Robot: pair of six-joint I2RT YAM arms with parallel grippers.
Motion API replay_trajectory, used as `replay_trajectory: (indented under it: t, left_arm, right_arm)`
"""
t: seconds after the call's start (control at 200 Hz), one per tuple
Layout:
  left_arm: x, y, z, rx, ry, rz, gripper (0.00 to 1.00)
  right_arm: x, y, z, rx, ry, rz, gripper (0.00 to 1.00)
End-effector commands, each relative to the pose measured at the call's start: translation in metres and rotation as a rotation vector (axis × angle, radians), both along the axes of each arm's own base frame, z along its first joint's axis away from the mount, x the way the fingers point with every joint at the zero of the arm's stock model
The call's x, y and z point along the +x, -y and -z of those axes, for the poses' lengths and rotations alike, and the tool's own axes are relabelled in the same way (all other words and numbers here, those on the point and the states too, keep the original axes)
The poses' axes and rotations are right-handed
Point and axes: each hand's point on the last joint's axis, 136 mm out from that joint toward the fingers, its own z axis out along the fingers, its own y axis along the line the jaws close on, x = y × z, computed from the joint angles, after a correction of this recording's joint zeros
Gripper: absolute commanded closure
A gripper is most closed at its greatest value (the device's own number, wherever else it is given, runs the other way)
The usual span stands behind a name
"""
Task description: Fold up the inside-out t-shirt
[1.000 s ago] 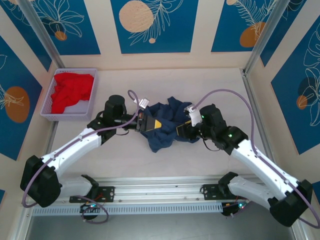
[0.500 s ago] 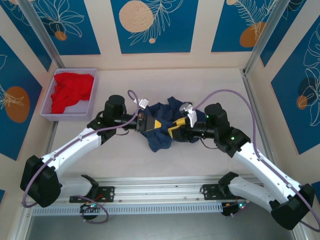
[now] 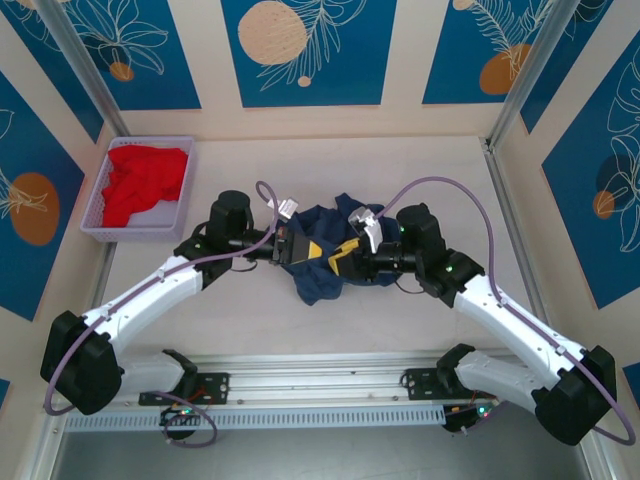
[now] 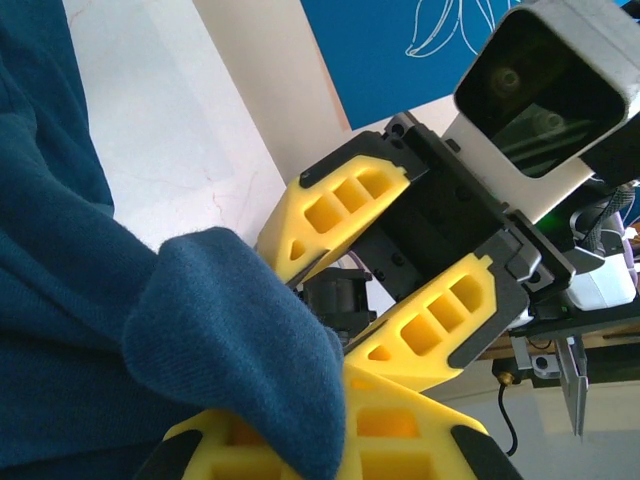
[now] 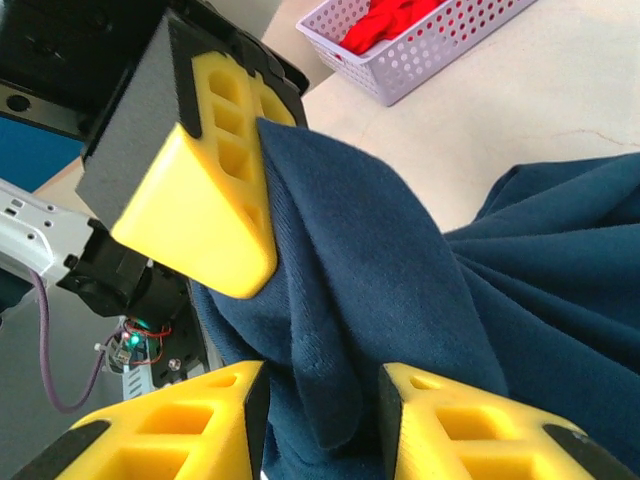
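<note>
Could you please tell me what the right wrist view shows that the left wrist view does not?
Right wrist, not left wrist: the basket holding the red garment, and the left gripper seen from outside, shut on a fold of the t-shirt. Left wrist, not right wrist: the right gripper seen from the front, jaws apart, with its camera above and a blue wall panel behind. Both: the t-shirt and the pale table.

Navy t-shirt [image 5: 400,290] fold inside right pincer [image 5: 320,392]
</note>
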Motion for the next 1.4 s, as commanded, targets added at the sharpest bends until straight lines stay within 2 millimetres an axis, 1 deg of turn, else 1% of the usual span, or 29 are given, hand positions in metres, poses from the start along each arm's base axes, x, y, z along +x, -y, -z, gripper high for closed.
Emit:
replay_trajectory:
  t: [0.0, 0.07, 0.115, 0.24, 0.32, 0.385, 0.4, 0.45, 0.565, 0.685, 0.76, 0.805, 0.865, 0.925, 0.99, 1.045, 1.085, 1.15, 1.175, 1.22, 1.28, 1.32, 1.395]
  left_arm:
    - [-0.001, -0.004, -0.014, -0.023, 0.054, -0.003, 1.00]
    - [-0.001, -0.005, -0.014, -0.021, 0.052, -0.003, 1.00]
    - [-0.001, -0.005, -0.014, -0.021, 0.055, -0.005, 1.00]
    - [0.000, -0.006, -0.012, -0.007, 0.059, -0.011, 1.00]
    - [0.003, -0.008, -0.004, 0.035, 0.065, -0.036, 1.00]
    - [0.009, -0.013, 0.004, 0.097, 0.086, -0.076, 1.00]
    - [0.011, -0.015, 0.006, 0.115, 0.093, -0.089, 0.98]
    - [0.017, -0.021, 0.013, 0.183, 0.121, -0.133, 0.85]
    - [0.025, -0.036, 0.020, 0.301, 0.209, -0.201, 0.65]
    - [0.025, -0.051, 0.019, 0.382, 0.314, -0.250, 0.54]
    - [0.020, -0.058, 0.013, 0.412, 0.396, -0.271, 0.49]
    - [0.015, -0.059, 0.005, 0.403, 0.447, -0.274, 0.47]
    - [0.004, -0.054, -0.007, 0.365, 0.517, -0.252, 0.45]
    - [-0.006, -0.046, -0.016, 0.337, 0.580, -0.219, 0.43]
    - [-0.014, -0.033, -0.019, 0.329, 0.616, -0.174, 0.42]
    - [-0.016, -0.022, -0.019, 0.334, 0.628, -0.141, 0.41]
    - [-0.015, -0.016, -0.016, 0.354, 0.632, -0.129, 0.41]
    - [-0.001, -0.014, -0.006, 0.418, 0.622, -0.166, 0.41]
    - [0.007, -0.015, -0.002, 0.448, 0.623, -0.194, 0.43]
    - [0.015, -0.014, 0.000, 0.462, 0.631, -0.223, 0.46]
    - [0.020, -0.008, -0.002, 0.433, 0.644, -0.233, 0.53]
    - [0.023, -0.003, -0.003, 0.413, 0.645, -0.235, 0.59]
    - [0.024, 0.007, -0.003, 0.374, 0.630, -0.211, 0.80]
  right_arm:
    - [-0.001, -0.002, 0.007, -0.008, -0.003, -0.012, 0.63]
    - [0.000, -0.002, 0.009, -0.011, -0.008, -0.011, 0.63]
    - [0.000, -0.003, 0.007, -0.006, -0.005, -0.014, 0.66]
    - [-0.002, -0.004, 0.000, 0.014, -0.003, -0.022, 0.88]
    - [-0.005, -0.003, -0.009, 0.022, 0.004, -0.024, 1.00]
    - [-0.007, 0.000, -0.022, 0.040, 0.012, -0.025, 1.00]
    - [-0.008, 0.000, -0.024, 0.046, 0.012, -0.027, 1.00]
    - [-0.010, 0.000, -0.034, 0.073, -0.002, -0.033, 1.00]
    - [-0.013, -0.005, -0.046, 0.107, -0.070, -0.054, 1.00]
    - [-0.005, -0.007, -0.054, 0.127, -0.134, -0.024, 1.00]
    - [0.002, -0.008, -0.057, 0.135, -0.186, -0.001, 1.00]
    - [0.006, -0.008, -0.059, 0.137, -0.216, 0.017, 1.00]
    - [0.011, -0.010, -0.060, 0.142, -0.246, 0.022, 1.00]
    - [0.012, -0.014, -0.063, 0.159, -0.270, 0.009, 1.00]
    - [0.013, -0.016, -0.067, 0.177, -0.290, -0.001, 1.00]
    - [0.014, -0.017, -0.070, 0.186, -0.302, -0.001, 1.00]
    - [0.014, -0.018, -0.072, 0.193, -0.310, -0.006, 1.00]
    - [0.013, -0.018, -0.074, 0.208, -0.324, -0.015, 1.00]
    - [0.013, -0.019, -0.076, 0.216, -0.328, -0.021, 1.00]
    - [0.012, -0.018, -0.078, 0.229, -0.334, -0.026, 1.00]
    - [0.012, -0.018, -0.080, 0.246, -0.345, -0.033, 1.00]
    - [0.011, -0.018, -0.081, 0.257, -0.353, -0.040, 1.00]
    - [0.011, -0.018, -0.081, 0.268, -0.364, -0.045, 1.00]
